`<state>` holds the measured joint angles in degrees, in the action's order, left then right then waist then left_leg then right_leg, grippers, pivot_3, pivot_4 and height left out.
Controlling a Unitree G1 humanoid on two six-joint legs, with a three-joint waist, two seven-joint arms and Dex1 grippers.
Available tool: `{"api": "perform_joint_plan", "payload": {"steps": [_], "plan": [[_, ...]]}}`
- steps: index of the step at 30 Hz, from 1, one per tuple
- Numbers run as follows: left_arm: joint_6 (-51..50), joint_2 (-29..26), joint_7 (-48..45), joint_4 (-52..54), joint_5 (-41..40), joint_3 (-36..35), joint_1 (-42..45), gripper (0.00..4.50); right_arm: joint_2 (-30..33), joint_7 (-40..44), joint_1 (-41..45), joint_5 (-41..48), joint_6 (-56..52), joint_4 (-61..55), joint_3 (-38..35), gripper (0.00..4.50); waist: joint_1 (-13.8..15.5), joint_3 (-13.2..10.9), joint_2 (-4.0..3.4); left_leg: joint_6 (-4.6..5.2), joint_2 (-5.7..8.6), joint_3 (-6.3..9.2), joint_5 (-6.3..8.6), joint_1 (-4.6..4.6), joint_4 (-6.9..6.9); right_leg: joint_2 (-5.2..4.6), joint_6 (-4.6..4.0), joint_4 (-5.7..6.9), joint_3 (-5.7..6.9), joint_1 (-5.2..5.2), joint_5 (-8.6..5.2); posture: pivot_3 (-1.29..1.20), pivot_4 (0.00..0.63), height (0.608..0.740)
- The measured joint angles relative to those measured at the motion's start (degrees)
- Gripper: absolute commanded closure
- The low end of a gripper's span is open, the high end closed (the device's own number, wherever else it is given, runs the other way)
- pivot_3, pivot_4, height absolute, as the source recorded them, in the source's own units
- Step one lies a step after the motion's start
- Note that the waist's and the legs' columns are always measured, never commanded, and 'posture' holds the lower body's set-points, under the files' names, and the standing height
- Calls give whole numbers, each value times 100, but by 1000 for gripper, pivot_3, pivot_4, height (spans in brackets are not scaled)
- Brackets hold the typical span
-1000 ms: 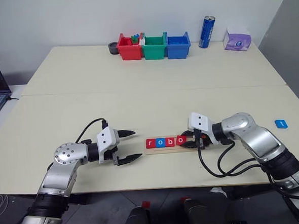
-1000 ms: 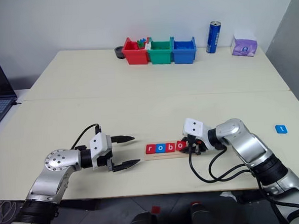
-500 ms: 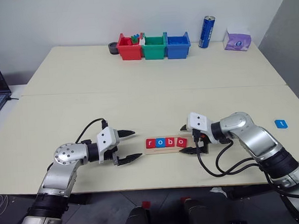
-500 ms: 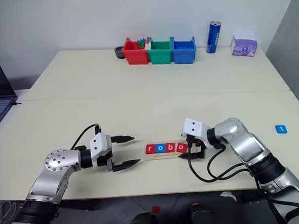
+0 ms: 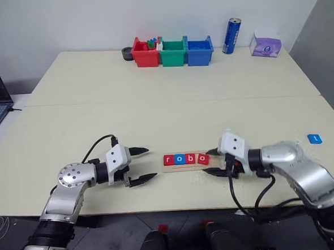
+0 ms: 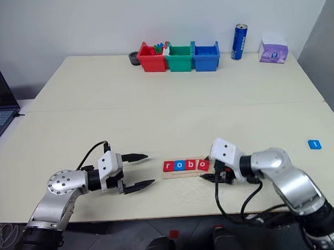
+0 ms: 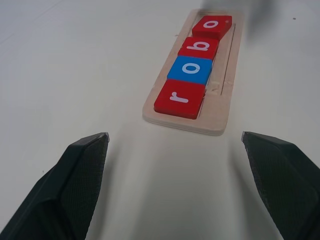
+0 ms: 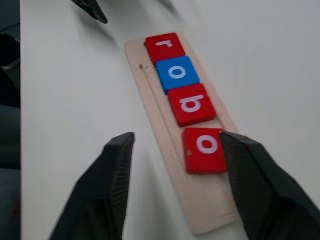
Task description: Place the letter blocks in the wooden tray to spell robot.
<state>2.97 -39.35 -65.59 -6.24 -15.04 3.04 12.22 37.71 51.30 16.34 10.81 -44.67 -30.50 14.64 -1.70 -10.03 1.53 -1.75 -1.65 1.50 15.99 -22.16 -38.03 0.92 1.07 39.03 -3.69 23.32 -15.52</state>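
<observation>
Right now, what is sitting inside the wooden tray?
The wooden tray holds four letter blocks in a row: red r, blue o, red b, red o. The slot at the end near the right gripper is bare wood. Nothing covers them.

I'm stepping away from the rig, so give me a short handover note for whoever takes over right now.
Left gripper: open, empty, hovering off the tray's left end.
Right gripper: open, empty, at the tray's right end, straddling the last red o.
Wooden tray: holds r, o, b, o in order; the last o sits slightly askew.
Blue t block: lying on the table near its right edge.
Done: four letters placed.
Left: fetch the t and set it after the last o.
</observation>
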Motion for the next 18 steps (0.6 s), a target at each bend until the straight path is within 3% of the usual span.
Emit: {"api": "perform_joint_plan", "payload": {"steps": [5, 18], "plan": [[39, 10, -39, -125, 11, 2, 167, 0, -24, -307, -61, -37, -170, -108, 87, 4459, -6, 0, 0, 0, 1, -5, 0, 3, -3, 3, 23, 0, -2, 0, -14, 0, 150, 740], [90, 103, -118, -254, 81, 111, 327, 0, -62, -523, 246, -74, -334, 243, 500, 4459, -8, 0, 0, 0, 1, -4, 0, 1, -1, 3, 16, -1, 0, 0, -9, 0, 150, 740]]}}
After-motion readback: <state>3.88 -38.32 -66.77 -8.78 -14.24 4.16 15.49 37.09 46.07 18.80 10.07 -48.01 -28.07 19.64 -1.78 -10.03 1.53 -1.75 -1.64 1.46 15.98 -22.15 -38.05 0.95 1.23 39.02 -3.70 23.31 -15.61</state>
